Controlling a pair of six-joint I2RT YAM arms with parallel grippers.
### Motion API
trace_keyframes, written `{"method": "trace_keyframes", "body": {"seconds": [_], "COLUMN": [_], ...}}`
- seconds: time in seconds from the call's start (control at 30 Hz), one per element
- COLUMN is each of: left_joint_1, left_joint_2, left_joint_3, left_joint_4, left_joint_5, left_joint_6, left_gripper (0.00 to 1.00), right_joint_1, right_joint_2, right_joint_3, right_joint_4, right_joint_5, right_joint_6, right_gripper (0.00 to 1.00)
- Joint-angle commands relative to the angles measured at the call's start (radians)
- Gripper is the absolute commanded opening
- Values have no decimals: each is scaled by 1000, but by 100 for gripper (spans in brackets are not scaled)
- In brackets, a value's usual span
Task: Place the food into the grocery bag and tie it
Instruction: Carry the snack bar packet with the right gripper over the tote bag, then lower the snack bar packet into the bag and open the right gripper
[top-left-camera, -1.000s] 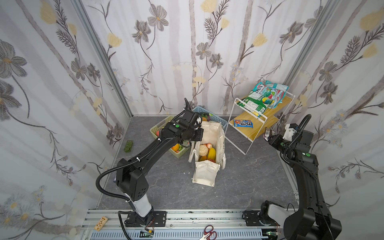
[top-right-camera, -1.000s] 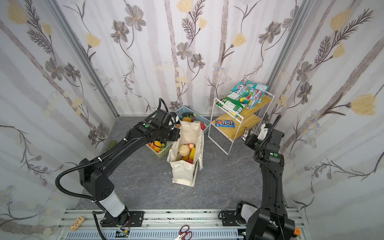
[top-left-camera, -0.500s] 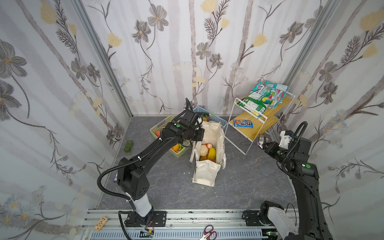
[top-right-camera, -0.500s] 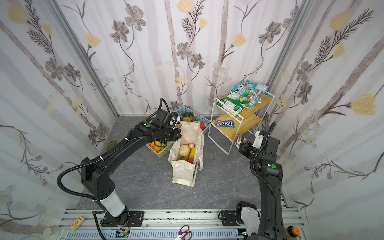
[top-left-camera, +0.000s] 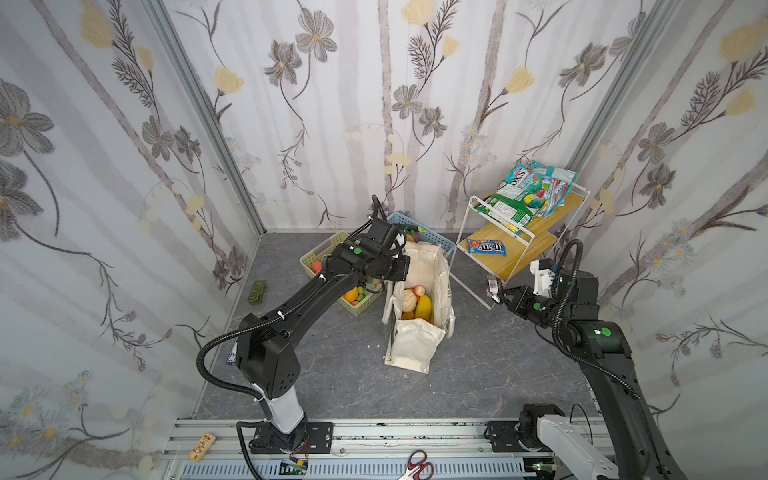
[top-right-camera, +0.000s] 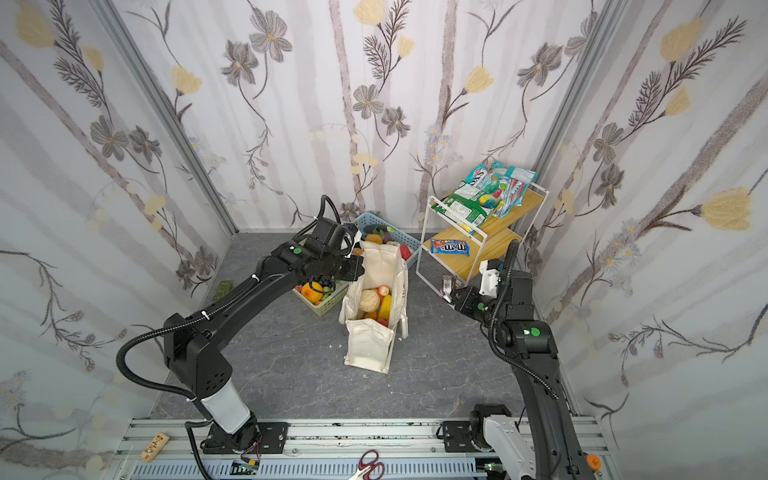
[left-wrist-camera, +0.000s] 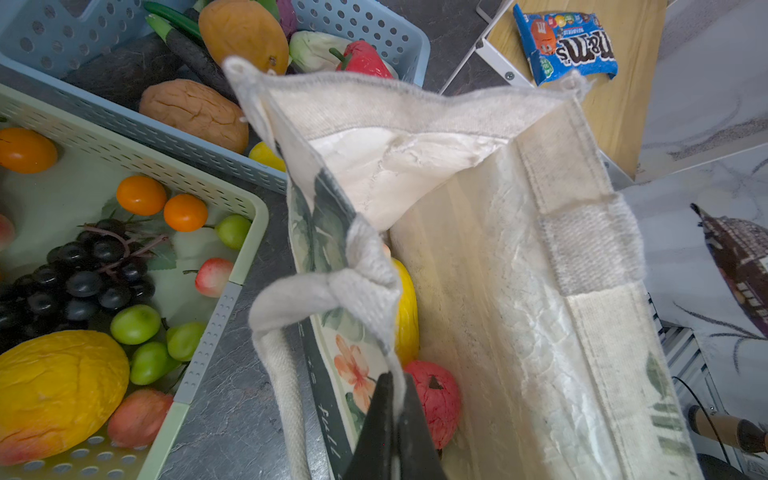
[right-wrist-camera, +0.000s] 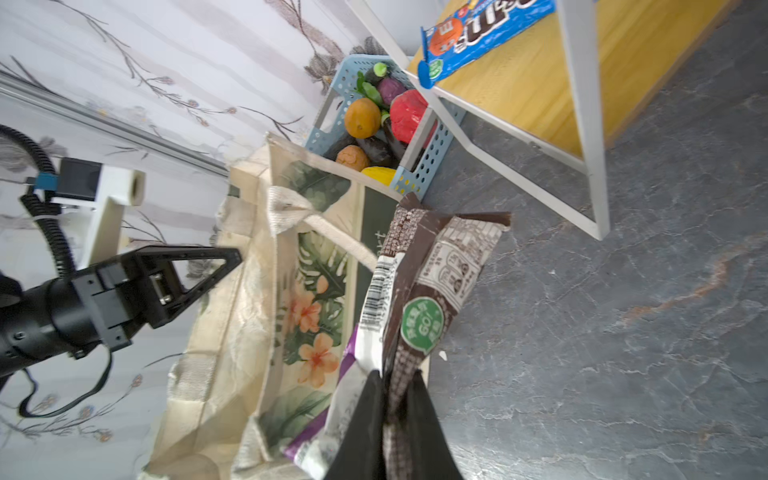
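Note:
The grocery bag (top-left-camera: 420, 266) stands open on the grey floor between the baskets and the shelf. Inside it lie a yellow mango (top-left-camera: 424, 307), a beige cauliflower (top-left-camera: 409, 300) and a red apple (left-wrist-camera: 436, 399). My left gripper (left-wrist-camera: 395, 378) is shut on the grocery bag's left rim, beside a rope handle (left-wrist-camera: 286, 386). My right gripper (right-wrist-camera: 392, 376) hangs to the right of the bag, apart from it, shut on the end of a dark brown wrapped snack bar (right-wrist-camera: 432, 282). In both top views that bar (top-right-camera: 446, 286) sticks up from the right gripper (top-right-camera: 451, 297).
A green basket (left-wrist-camera: 243, 262) and a blue basket (left-wrist-camera: 365, 29), both holding toy produce, stand left of and behind the bag. A white wire shelf (top-left-camera: 519, 249) with an M&M's packet (top-left-camera: 486, 247) and snack bags (top-left-camera: 528, 195) stands at the back right. Scissors (top-left-camera: 417, 469) lie on the front rail.
My right arm has swung away from the shelf, down and left toward the bag, carrying the snack bar. The left gripper has stayed on the bag's rim.

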Motion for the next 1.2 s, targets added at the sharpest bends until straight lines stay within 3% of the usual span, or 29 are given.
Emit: {"method": "trace_keyframes", "body": {"seconds": [0.0,0.27,0.6,1.17], "left_joint_1": [-5,-22,-37,-38], "left_joint_2": [4,9,-1,-6], "left_joint_3": [16,25,38,54], "left_joint_4": [16,11,2,2], "left_joint_5": [6,1,-22,-15], "left_joint_6": [-12,-15,-22,-32], "left_gripper": [0,0,0,0], "right_joint_1": [79,296,544,583], "right_joint_2": [9,83,338,480], "right_joint_3": [35,163,386,344], "right_joint_4": [75,164,138,120], "right_joint_5": [53,156,283,364], "right_joint_6": [85,149,71,36], "right_gripper": [12,13,13,13]}}
